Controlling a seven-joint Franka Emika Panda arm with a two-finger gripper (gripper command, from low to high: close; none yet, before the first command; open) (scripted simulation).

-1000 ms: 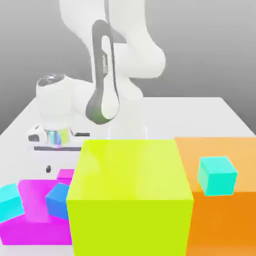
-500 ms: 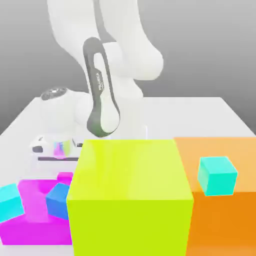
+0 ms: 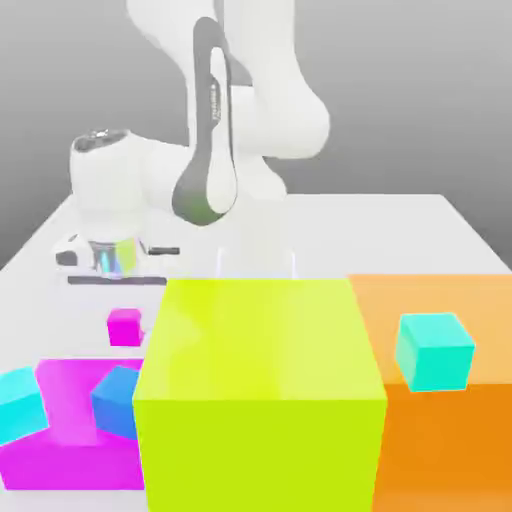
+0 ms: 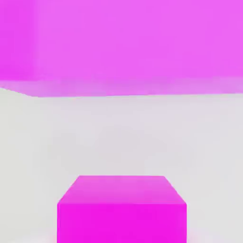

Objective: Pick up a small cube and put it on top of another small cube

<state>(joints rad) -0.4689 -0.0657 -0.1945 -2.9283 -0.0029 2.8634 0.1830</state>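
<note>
- The pincer (image 3: 117, 283) has clenched within the last second. It was spread wide over the tabletop (image 3: 400, 235) and is now closed on the small cube.
- It has also come up. In the exterior view the hand sits higher than it did half a second ago, and the small cube (image 3: 125, 327) has risen with it.
- The small cube was half hidden behind the large magenta block (image 3: 65, 425). Now it hangs straight under the pincer, fully in sight, and seems to be off the tabletop.
- I judge that the pincer is gripping the small cube (the fingers themselves are hard to make out, so this rests on the cube rising together with the hand).
- For the task, the pick looks done. What remains is the carry to another small cube and the setting down.
- The small cube (image 4: 121, 209) is bright magenta with plain, flat faces and crisp edges. The hand view shows it square-on and not visibly tilted.
- Just past the pincer lies the large magenta block (image 4: 121, 42), a broad low slab of the same colour that is easily confused with the small cube.
- A blue cube (image 3: 115, 400) rests tilted on that slab and a cyan cube (image 3: 20, 405) sits at its edge. Both are close to the pincer and either could serve as the base.
- Farther off, towards the exterior view's right, stands a tall yellow-green block (image 3: 260, 400).
- Farthest from the pincer is an orange block (image 3: 440, 440) with a second cyan cube (image 3: 433, 350) on top.
</note>
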